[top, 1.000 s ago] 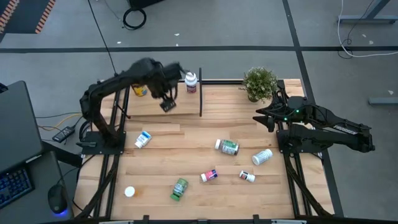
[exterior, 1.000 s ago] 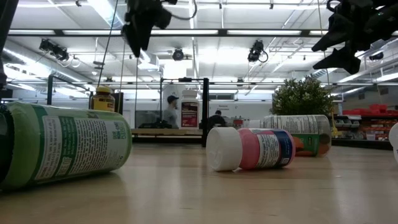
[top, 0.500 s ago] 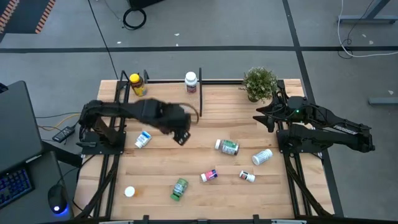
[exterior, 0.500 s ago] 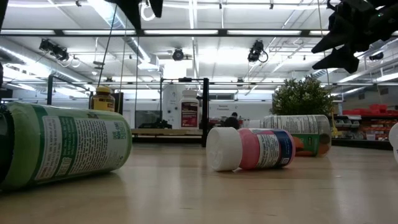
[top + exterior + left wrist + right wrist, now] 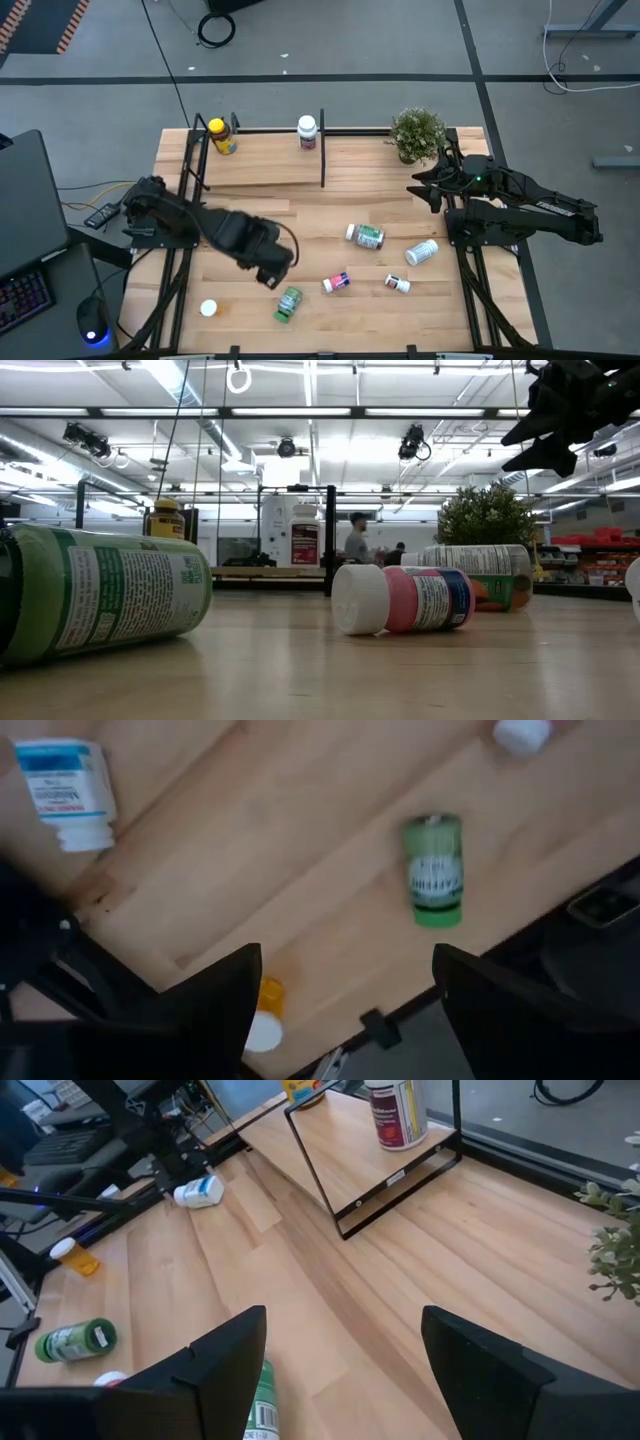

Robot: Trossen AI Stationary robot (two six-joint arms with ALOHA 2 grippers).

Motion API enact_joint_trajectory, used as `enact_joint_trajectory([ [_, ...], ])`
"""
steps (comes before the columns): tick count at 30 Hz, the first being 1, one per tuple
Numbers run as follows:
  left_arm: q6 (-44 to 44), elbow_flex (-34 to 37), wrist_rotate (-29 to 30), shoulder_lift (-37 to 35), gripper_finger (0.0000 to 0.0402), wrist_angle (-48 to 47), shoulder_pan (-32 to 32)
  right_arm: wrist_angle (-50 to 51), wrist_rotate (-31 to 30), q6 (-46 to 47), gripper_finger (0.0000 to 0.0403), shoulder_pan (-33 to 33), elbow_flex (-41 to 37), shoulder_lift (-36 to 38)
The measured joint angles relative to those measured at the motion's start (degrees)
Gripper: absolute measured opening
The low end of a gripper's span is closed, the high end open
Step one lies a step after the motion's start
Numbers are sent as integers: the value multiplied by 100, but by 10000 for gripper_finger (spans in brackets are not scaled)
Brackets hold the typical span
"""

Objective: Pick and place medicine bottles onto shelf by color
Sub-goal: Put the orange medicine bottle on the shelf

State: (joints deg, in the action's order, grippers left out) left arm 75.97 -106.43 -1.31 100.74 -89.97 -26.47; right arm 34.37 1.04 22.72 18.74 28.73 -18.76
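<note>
The surface is made of pale wooden planks with visible grain. At its far edge sits the shelf, a low pale board framed by thin black rods with upright posts. Two bottles stand upright on it: an amber bottle with a yellow cap near one end and a white bottle with a red label by the middle post.

Most other bottles lie on their sides on the planks. A green bottle lies near the front edge, with a white-capped pink bottle just beside it. Farther right are a small white bottle, a clear bottle with a green label and a white bottle with a blue label. Another blue-labelled white bottle lies toward the left, and a small orange vial with a white cap stands at the front left.

The left tool hangs high over the table, behind and left of the green bottle, its fingers spread wide and empty. The right tool waits at the right side near a small leafy plant, also wide and empty.
</note>
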Motion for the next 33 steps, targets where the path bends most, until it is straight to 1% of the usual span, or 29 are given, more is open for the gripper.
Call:
enact_joint_trajectory([
  [5,-74,-3,-100,116,302,-12,-551,-4,-7,-40,274,2,0,2],
  [9,-333,-2,-122,285,300,1,-927,-4,-4,-36,274,0,0,0],
  [12,-489,-2,-279,468,294,0,-1184,-3,-2,-31,274,0,0,2],
  [15,-473,-2,-478,660,286,-2,-1450,-4,-2,-22,274,0,0,2],
  [18,-362,-2,-557,797,278,-5,-1779,-4,-4,-27,274,0,0,0],
  [26,739,-2,-578,888,240,-3,-2758,-55,-11,-39,274,0,0,0],
  [30,1525,-2,-604,871,221,-1,-3228,-189,-11,23,274,0,0,0],
  [33,2187,-2,-604,849,218,213,-3490,-223,-11,123,274,0,0,0],
])
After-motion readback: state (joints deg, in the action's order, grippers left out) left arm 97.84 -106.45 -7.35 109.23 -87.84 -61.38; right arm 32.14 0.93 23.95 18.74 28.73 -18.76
